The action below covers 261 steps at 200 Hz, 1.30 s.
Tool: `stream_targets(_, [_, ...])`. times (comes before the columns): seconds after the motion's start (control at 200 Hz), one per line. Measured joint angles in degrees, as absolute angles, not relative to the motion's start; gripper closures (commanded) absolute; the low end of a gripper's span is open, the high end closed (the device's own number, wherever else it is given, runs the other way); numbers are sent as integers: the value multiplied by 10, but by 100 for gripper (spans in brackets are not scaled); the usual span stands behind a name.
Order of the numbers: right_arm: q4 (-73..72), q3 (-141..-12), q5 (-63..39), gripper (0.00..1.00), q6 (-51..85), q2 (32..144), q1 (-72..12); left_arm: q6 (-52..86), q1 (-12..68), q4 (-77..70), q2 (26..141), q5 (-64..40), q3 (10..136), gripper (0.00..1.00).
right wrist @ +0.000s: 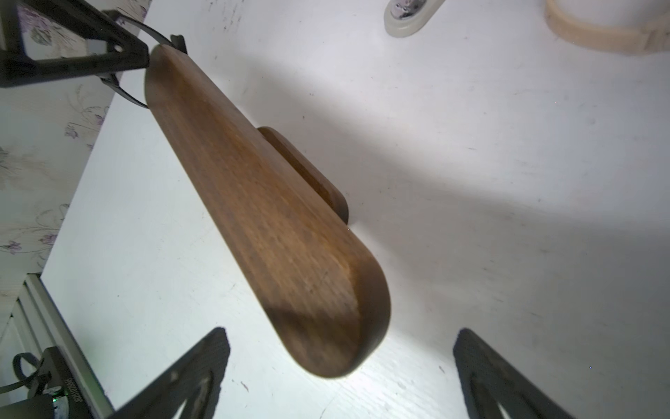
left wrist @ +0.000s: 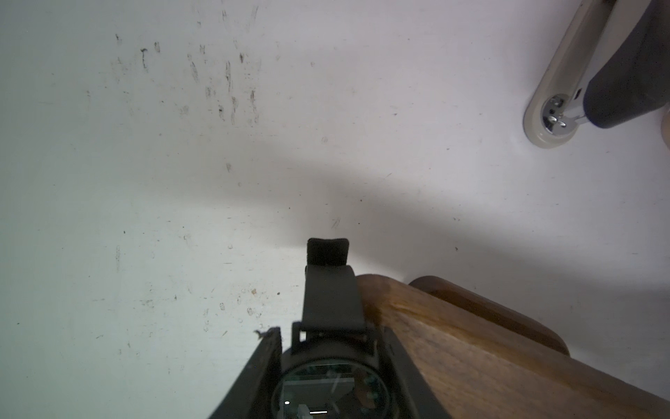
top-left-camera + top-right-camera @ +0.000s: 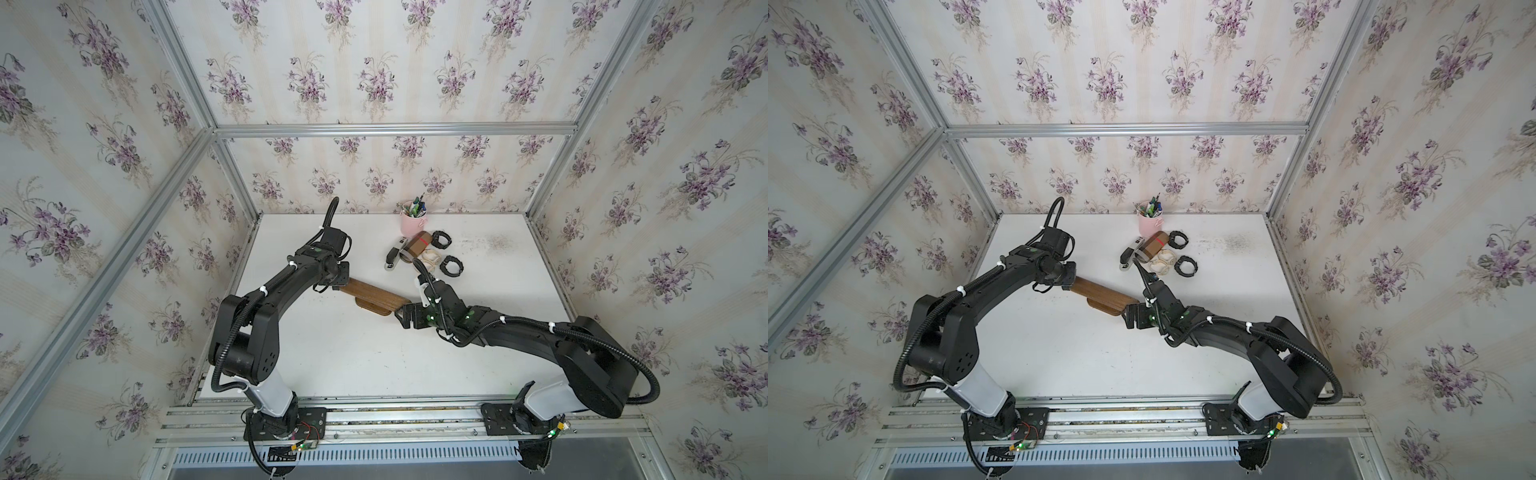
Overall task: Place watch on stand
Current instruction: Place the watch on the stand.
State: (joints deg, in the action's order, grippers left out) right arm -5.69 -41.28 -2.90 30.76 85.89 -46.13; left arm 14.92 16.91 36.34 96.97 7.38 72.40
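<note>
One watch (image 2: 331,326) in left end effector (image 3: 344,284); right end effector (image 1: 340,337) wide; stapler (image 3: 391,259) beyond stand (image 1: 261,203).

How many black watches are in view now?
3. The far black watch and the near black watch lie near the plaid cylinder; the held watch is in the left gripper at one end of the stand. Others may be hidden.

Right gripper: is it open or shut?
Open: in its wrist view the right gripper has fingers wide apart, the stand between them.
</note>
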Motion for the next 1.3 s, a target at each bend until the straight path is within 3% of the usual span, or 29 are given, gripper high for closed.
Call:
stream_targets(0.385, [-21, -456, 12, 18, 284, 889, -464, 136, 179, 356, 971, 48, 723, 60])
stream_targets(0.964, [-15, -477, 13, 24, 268, 891, -443, 162, 244, 358, 939, 68, 691, 59])
stream_targets(1.304, [-15, -501, 1, 32, 266, 909, -443, 203, 285, 351, 939, 76, 677, 58])
